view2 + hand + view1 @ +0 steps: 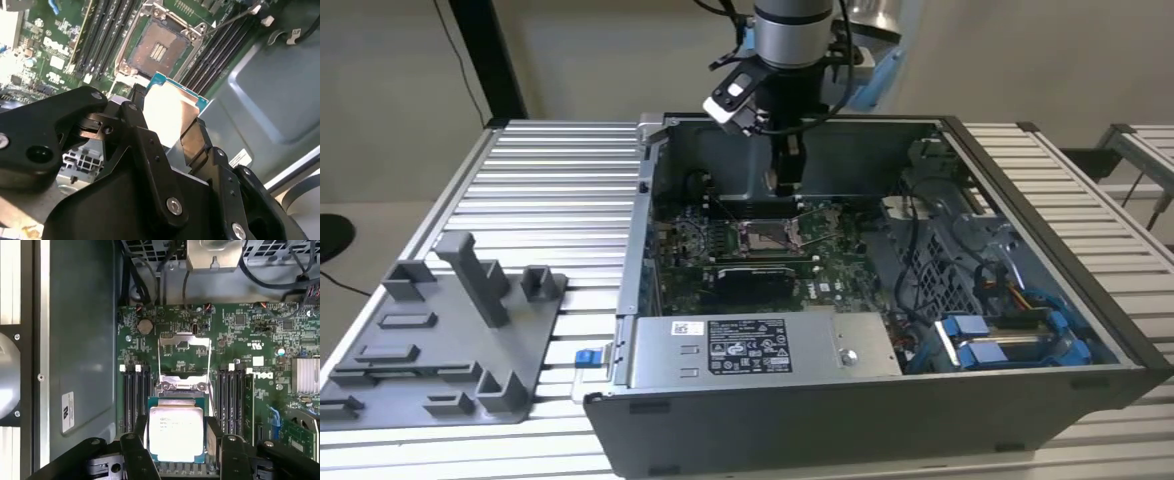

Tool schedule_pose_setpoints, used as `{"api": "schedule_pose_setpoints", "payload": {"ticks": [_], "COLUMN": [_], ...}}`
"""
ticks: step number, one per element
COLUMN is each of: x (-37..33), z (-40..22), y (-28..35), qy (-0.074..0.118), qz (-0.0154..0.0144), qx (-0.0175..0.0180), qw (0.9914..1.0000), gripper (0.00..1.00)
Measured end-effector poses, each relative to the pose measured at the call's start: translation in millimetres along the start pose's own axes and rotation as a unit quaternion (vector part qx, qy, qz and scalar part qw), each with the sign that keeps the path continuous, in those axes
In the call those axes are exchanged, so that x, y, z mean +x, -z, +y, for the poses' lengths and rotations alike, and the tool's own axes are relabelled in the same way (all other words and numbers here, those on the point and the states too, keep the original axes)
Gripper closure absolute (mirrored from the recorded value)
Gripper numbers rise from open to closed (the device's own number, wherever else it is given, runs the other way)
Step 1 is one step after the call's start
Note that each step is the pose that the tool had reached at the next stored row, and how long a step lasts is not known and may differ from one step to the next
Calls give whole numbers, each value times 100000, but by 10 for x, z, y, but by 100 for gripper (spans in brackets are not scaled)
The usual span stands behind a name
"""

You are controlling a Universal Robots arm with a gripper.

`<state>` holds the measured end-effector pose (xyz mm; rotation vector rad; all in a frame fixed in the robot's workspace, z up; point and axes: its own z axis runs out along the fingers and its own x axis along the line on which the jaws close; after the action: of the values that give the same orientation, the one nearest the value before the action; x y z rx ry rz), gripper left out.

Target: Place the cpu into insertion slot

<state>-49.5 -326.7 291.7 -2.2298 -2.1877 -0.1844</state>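
Black two-fingered pincer (177,442), clenched on two opposite edges of the small, thin, square, silver-grey cpu (176,432), hangs at upper centre of the exterior view inside the open dark-grey metal computer case (854,420). Just below it, apart from the cpu, lies the insertion slot (767,235), a square socket with a shiny silver frame, its contact bed uncovered, ringed by green circuit board (834,290). The case stands on a ribbed aluminium counter (547,200), with a grey moulded fixture tray (440,340) at lower left of the frame.
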Motion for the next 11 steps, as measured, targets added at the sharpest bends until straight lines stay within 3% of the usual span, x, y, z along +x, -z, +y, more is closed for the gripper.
{"api": "schedule_pose_setpoints", "payload": {"ticks": [7,11], "x": [17,39], "z": [-31,-47], "y": [-45,-111], "qy": [689,805], "qz": [44,54], "qx": [362,372], "qw": [99997,99996], "gripper": [100,100]}}
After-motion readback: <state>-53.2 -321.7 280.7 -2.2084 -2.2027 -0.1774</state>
